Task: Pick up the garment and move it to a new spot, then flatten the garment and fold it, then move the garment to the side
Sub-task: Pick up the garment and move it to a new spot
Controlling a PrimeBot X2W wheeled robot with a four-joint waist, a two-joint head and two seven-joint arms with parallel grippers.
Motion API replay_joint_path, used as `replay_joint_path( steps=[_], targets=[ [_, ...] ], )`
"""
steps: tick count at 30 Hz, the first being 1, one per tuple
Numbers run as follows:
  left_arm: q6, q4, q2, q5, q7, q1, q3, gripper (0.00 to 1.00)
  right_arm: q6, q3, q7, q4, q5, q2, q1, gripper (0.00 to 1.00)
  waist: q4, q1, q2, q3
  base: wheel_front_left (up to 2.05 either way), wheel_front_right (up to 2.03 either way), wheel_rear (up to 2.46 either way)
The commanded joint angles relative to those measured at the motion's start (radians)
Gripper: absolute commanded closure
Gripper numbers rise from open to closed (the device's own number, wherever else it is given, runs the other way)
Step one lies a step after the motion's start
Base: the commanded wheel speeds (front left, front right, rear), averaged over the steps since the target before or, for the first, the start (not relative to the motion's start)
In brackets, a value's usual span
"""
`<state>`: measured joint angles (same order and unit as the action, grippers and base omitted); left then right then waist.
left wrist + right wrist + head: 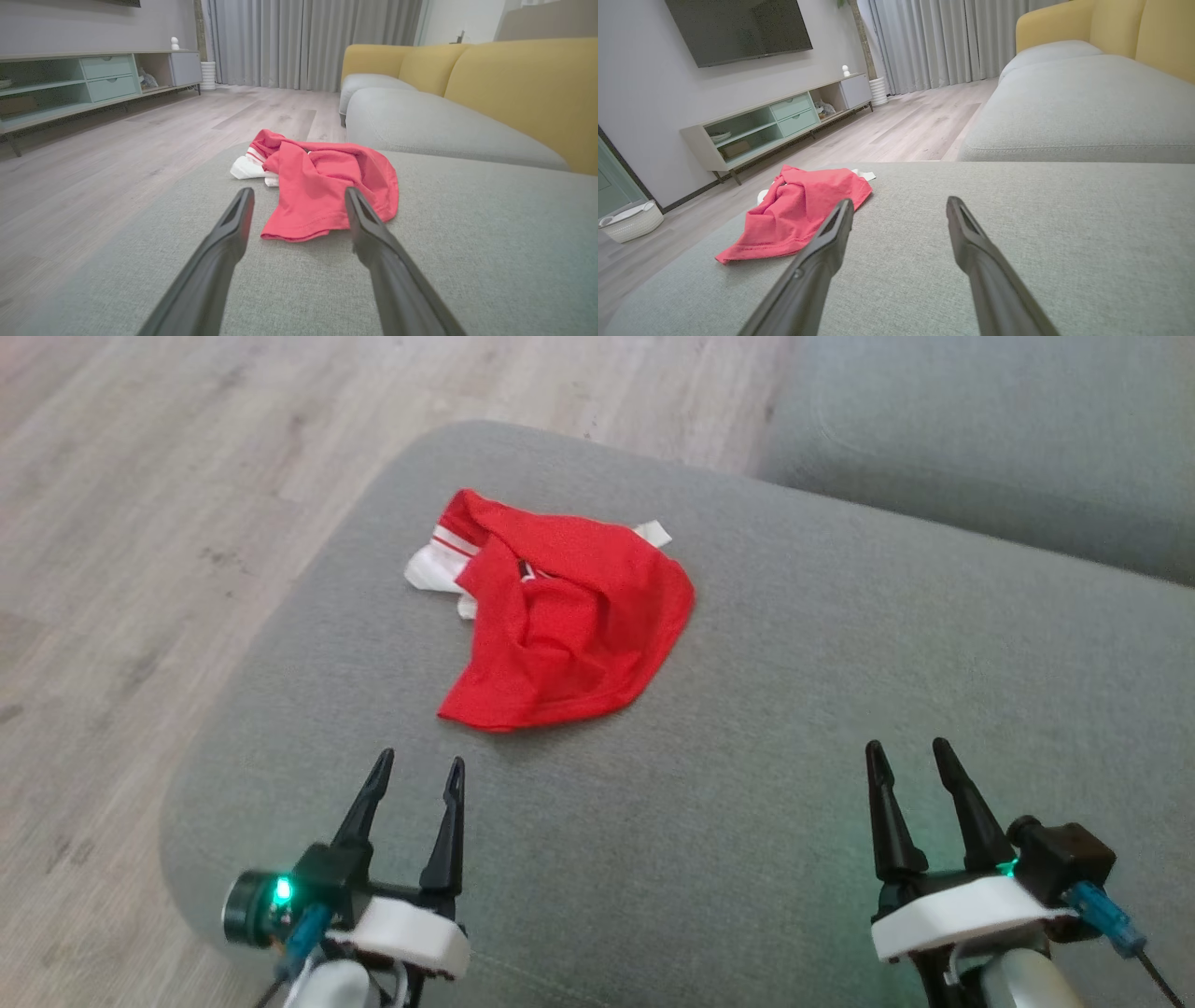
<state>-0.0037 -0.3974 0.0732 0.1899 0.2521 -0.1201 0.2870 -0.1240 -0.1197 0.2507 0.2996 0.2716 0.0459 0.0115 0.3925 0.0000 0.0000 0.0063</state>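
Observation:
The garment (565, 616) is a red top with white striped trim, lying crumpled on a grey sofa cushion (747, 784) toward its far left part. In the left wrist view the garment (327, 182) lies straight ahead, a short way past the fingertips. From the right wrist the garment (798, 210) sits ahead and to the left. My left gripper (420, 767) hovers open near the cushion's front left, just short of the garment's near hem. Open as well, my right gripper (907, 751) hangs over the cushion's right side, well away from the cloth. Neither gripper holds anything.
Wood floor (140, 523) surrounds the cushion's left and far edges. A second grey seat (980, 439) lies at the far right, with yellow backrests (523, 88) behind. A low TV cabinet (775, 126) and a white basket (630, 221) stand by the wall.

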Motion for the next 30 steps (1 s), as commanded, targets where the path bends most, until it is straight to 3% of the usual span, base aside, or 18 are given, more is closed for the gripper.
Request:
replay_joint_path(
  steps=[1, 6, 11, 21, 25, 28, 30],
  targets=[
    [-0.013, 0.023, 0.023, -0.017, -0.001, -0.078, -0.021, 0.00, -0.007, -0.018, 0.011, -0.031, -0.001, 0.004, 0.049, 0.00, -0.030, 0.0000, 0.0000, 0.031, 0.00, 0.00, 0.00],
    [-0.066, -0.017, 0.054, -0.041, -0.094, -0.190, 0.028, 0.00, -0.007, -0.002, 0.011, -0.039, -0.020, 0.004, 0.074, 0.00, -0.081, 0.0000, 0.0000, 0.099, 0.00, 0.00, 0.00],
    [-0.118, -0.133, 0.090, -0.042, -0.284, -0.327, 0.126, 0.00, -0.007, 0.009, 0.011, -0.041, -0.037, 0.004, 0.103, 0.00, -0.132, 0.0000, 0.0000, 0.165, 0.00, 0.00, 0.00],
    [-0.127, -0.333, 0.145, 0.016, -0.416, -0.509, 0.274, 0.00, -0.007, 0.008, 0.011, -0.043, -0.037, 0.004, 0.150, 0.00, -0.206, 0.0000, 0.0000, 0.246, 0.00, 0.00, 0.00],
    [-0.127, -0.412, 0.145, 0.030, -0.427, -0.549, 0.279, 0.00, -0.007, 0.014, 0.011, -0.040, -0.034, 0.004, 0.160, 0.00, -0.219, 0.0000, 0.0000, 0.253, 0.00, 0.00, 0.00],
    [-0.121, -0.457, 0.143, 0.034, -0.411, -0.564, 0.277, 1.00, -0.007, 0.014, 0.011, -0.037, -0.031, 0.004, 0.166, 0.00, -0.231, 0.0000, 0.0000, 0.248, 0.00, 0.00, 0.00],
    [-0.119, -0.477, 0.141, 0.037, -0.390, -0.572, 0.275, 1.00, -0.007, 0.021, 0.011, -0.034, -0.028, 0.004, 0.167, 0.00, -0.237, 0.0000, 0.0000, 0.241, 0.00, 0.00, 0.00]
  ],
)
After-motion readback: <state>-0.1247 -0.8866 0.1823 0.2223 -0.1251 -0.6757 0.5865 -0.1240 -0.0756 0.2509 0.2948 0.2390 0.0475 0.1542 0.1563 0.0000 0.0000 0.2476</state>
